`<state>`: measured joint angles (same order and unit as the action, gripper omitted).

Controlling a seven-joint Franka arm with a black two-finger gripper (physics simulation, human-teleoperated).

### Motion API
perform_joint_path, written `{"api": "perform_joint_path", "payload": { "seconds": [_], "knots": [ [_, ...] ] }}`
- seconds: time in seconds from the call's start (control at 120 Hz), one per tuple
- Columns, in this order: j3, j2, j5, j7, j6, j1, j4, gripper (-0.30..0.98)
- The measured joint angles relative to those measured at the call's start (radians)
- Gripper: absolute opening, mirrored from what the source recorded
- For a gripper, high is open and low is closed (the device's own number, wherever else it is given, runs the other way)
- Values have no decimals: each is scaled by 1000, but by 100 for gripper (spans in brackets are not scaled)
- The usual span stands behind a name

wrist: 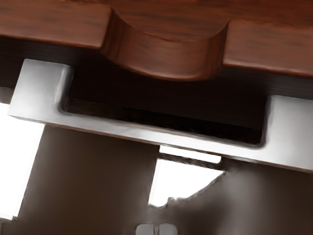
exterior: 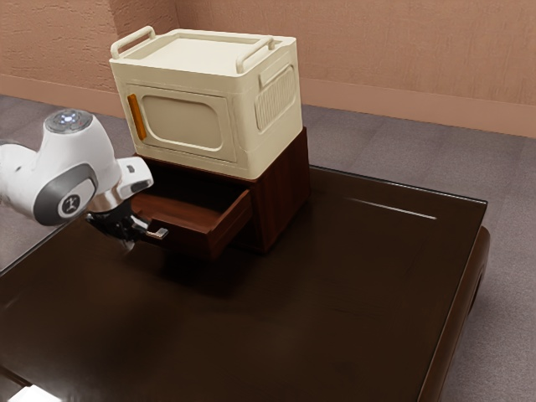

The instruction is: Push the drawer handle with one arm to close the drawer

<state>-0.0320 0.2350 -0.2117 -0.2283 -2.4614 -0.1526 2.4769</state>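
In the exterior view my gripper (exterior: 127, 233) is low in front of the pulled-out drawer (exterior: 230, 224), close to its silver handle (exterior: 157, 234). The dark red-brown wooden cabinet (exterior: 282, 201) holds this drawer, which stands well open. The wrist view has the handle (wrist: 146, 133) as a wide metal bar across the drawer front, under the notched rim of the drawer (wrist: 161, 54). At that view's lower edge the two grey tips of my gripper (wrist: 156, 229) are together, with nothing held. Whether they touch the handle I cannot tell.
A cream storage box (exterior: 188, 121) with two raised handles and an orange latch sits on top of the cabinet. The dark glossy table (exterior: 335, 293) extends in front of it and toward the exterior view's right. A white object (exterior: 35, 394) shows at the near left edge.
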Motion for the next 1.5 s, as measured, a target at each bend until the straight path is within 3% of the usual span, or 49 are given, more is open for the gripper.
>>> {"api": "perform_joint_path", "payload": {
  "seconds": [1.025,1.375,1.5],
  "knots": [
    [1,-466,-12,174,-58,-2,-506,-10],
    [-9,-527,-11,207,-44,-2,-590,-10],
    [-11,-353,41,200,-45,23,-380,-10]
  ]
}}
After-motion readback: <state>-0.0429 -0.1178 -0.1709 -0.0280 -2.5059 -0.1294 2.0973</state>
